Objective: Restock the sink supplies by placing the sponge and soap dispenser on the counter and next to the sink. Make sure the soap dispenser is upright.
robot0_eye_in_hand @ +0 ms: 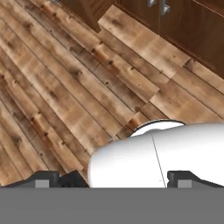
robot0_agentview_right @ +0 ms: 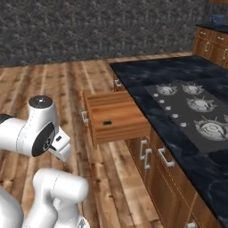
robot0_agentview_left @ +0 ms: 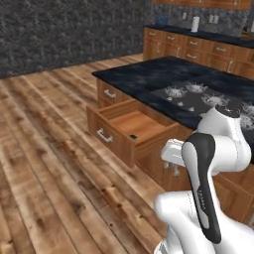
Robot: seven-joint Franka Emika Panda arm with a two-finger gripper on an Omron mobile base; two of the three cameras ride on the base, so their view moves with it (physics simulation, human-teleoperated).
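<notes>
My gripper (robot0_eye_in_hand: pixel 113 180) points down at the wooden floor beside the island, its fingertips (robot0_eye_in_hand: pixel 41 179) wide apart and open with nothing between them. The arm is folded low in front of the island's cabinets. An open wooden drawer (robot0_agentview_left: pixel 130 125) (robot0_agentview_right: pixel 111 116) juts from the island. A small dark item (robot0_agentview_left: pixel 133 136) (robot0_agentview_right: pixel 107 122) lies inside it, too small to identify. The sponge, the soap dispenser and the sink are out of view. The black counter (robot0_agentview_left: pixel 208 34) over brown cabinets runs along the far wall.
The black-topped island (robot0_agentview_left: pixel 144 74) (robot0_agentview_right: pixel 151 75) carries a gas stove (robot0_agentview_right: pixel 191 104). The open drawer sticks out over the plank floor (robot0_agentview_left: pixel 44 149). A white roll (robot0_agentview_left: pixel 195 23) stands on the far counter. Cabinet doors with metal handles (robot0_agentview_right: pixel 144 153) are close to the arm.
</notes>
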